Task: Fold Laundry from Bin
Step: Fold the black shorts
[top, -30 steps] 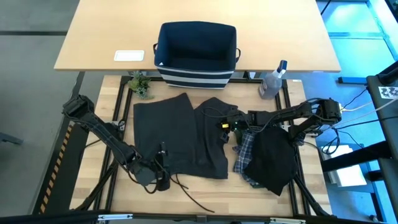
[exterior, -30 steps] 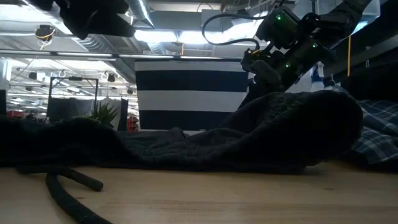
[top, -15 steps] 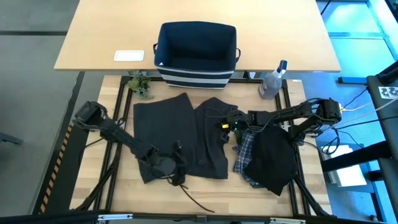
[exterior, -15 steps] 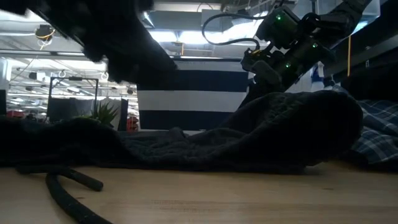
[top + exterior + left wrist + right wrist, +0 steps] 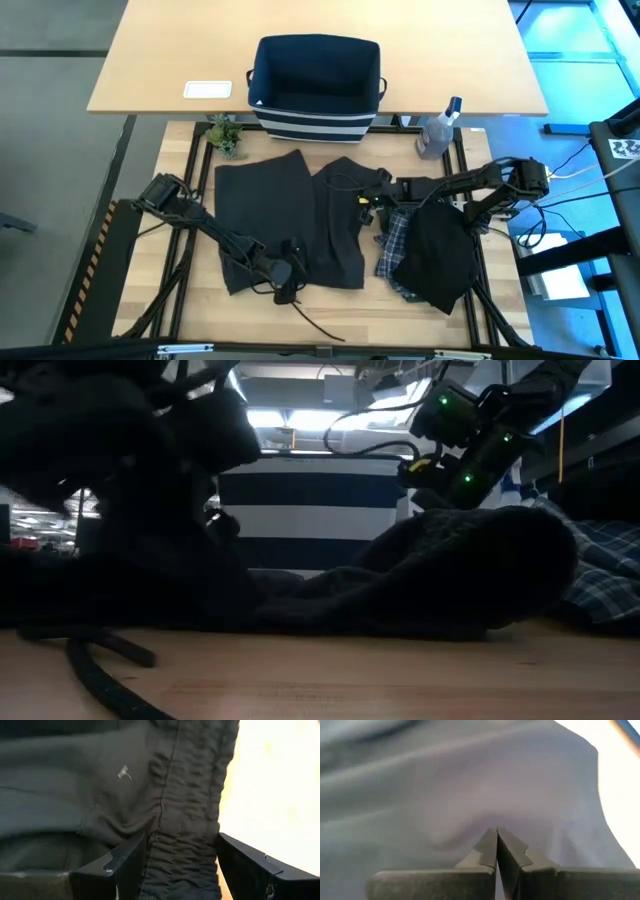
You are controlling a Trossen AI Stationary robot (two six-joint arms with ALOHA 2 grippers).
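Note:
The dark olive-green garment (image 5: 290,215) lies spread flat in the middle of the table. My left gripper (image 5: 288,275) is down at its near edge, open, with a gathered ribbed band (image 5: 182,820) running between its two fingers (image 5: 127,862). My right gripper (image 5: 372,196) is shut on the garment's right edge. The blue-and-white plaid shirt (image 5: 393,245) and the black garment (image 5: 437,255) lie heaped at the right. The navy striped bin (image 5: 316,85) stands on the far table. My left gripper straddles the ribbed band; I cannot tell whether its fingers touch it. My right gripper pinches the olive garment's cloth (image 5: 492,820) between its two shut fingers, slanting down from the table's right side. The cloth puckers at the tips and rises toward the gripper (image 5: 430,520), its other parts on the table.
A black drawstring (image 5: 315,322) trails from the garment toward the table's near edge, also seen close up as a drawstring (image 5: 100,670) in the low view. A clear spray bottle (image 5: 438,130) and a small plant (image 5: 226,135) stand at the far edge.
My left gripper has gone toward the table's right edge and down, from off the garment's near left corner onto its near edge, tipping more steeply downward. My right gripper has stayed in place and tipped a little, still shut on the cloth.

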